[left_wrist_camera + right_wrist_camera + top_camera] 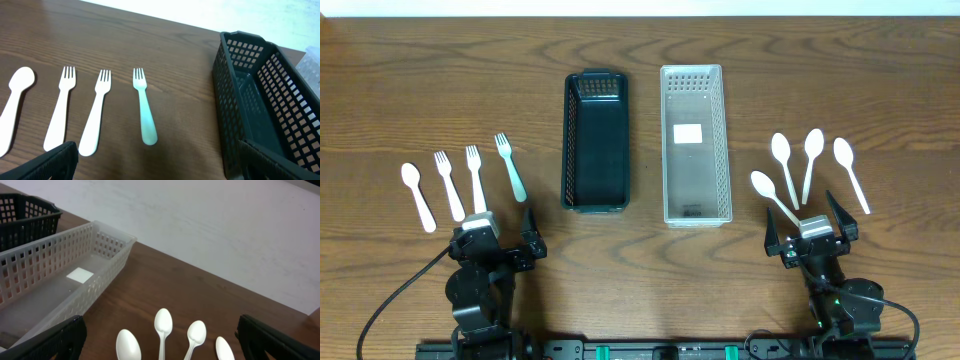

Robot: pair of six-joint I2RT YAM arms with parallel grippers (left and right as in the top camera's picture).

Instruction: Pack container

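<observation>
Two containers stand side by side mid-table: a black basket (595,140) (260,95) and a clear basket (695,143) (60,277), both with nothing inside. At the left lie a white spoon (418,195) (12,107), two white forks (448,185) (475,178) (60,115) (95,117) and a teal fork (510,165) (142,112). Several white spoons (810,165) (163,325) lie at the right. My left gripper (492,230) (157,155) stands open just short of the fork handles, holding nothing. My right gripper (807,222) (162,342) is open near the spoon handles, holding nothing.
The black basket's near corner (235,150) sits close to my left gripper's right finger (280,162). The table's far edge meets a pale wall (210,225). Bare wood stretches between the cutlery rows and the baskets.
</observation>
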